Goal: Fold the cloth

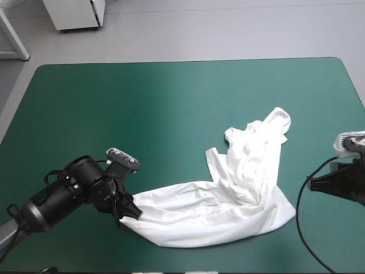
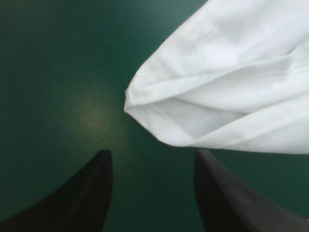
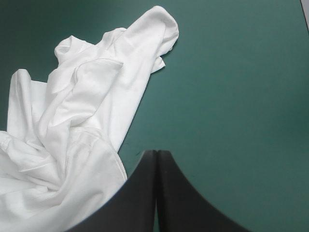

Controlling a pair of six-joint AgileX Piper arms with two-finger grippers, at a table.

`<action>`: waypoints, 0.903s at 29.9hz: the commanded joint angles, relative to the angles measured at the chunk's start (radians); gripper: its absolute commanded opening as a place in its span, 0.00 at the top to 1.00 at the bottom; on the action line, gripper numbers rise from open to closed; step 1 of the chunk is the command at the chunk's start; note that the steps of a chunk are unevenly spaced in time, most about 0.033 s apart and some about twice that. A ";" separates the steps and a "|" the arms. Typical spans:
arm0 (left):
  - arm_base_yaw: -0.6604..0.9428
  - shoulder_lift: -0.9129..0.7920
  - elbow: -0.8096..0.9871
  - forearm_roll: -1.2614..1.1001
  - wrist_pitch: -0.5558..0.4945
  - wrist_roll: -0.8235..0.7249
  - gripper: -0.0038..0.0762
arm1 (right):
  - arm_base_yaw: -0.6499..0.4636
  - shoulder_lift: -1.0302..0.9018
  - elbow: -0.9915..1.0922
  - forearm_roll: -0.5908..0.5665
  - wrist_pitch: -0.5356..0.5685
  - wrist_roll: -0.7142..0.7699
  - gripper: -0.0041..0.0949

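**Teal-green table, white T-shirt crumpled at lower right**

Teal-green cover spans the table (image 1: 142,103) from edge to edge in the high view; most of it lies bare, and the only thing on it is the T-shirt (image 1: 228,200), which sits in the lower right of the frame. The garment is not spread flat; one broad band runs from the lower centre rightward to a bunched, creased knot near the lower right, and from there a narrower rumpled part climbs toward the middle right, ending in a rounded tip.

The left gripper (image 1: 130,212) comes in from the lower left of the high view and sits at the leftmost corner of that band; in the left wrist view its black fingers (image 2: 82,203) stand well apart, released, with teal-green cover showing between them; the T-shirt's (image 2: 231,96) folded corner lies just ahead of the gap, not between the fingers, and nothing is held.

The right gripper (image 3: 157,152) has its fingers (image 3: 183,203) pressed together in one pointed arch, clenched on nothing; the T-shirt (image 3: 72,121) lies beside and ahead of them, its creased mass well below and clear of the fingers; on the fingers' other side is bare cover.
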 commanded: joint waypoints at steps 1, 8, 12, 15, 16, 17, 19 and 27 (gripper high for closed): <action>0.058 -0.028 0.046 -0.008 -0.032 -0.017 0.49 | 0.002 0.006 -0.029 0.002 -0.045 0.010 0.98; 0.197 0.038 0.094 -0.097 -0.173 0.109 0.49 | 0.002 0.006 -0.029 0.002 -0.045 0.023 0.98; 0.235 0.115 0.094 -0.101 -0.222 0.147 0.49 | 0.002 0.006 -0.029 0.002 -0.045 0.025 0.98; 0.237 0.169 0.094 -0.134 -0.245 0.177 0.49 | 0.002 0.006 -0.029 0.002 -0.045 0.025 0.98; 0.237 0.183 0.094 -0.158 -0.254 0.190 0.49 | 0.002 0.006 -0.029 0.002 -0.045 0.025 0.98; 0.237 0.195 0.094 -0.178 -0.265 0.192 0.49 | 0.002 0.006 -0.029 0.002 -0.045 0.025 0.98; 0.237 0.217 0.105 -0.186 -0.299 0.192 0.49 | 0.002 0.006 -0.029 0.002 -0.045 0.025 0.98; 0.237 0.253 0.179 -0.171 -0.350 0.181 0.98 | 0.002 0.016 -0.029 -0.005 -0.026 0.075 0.97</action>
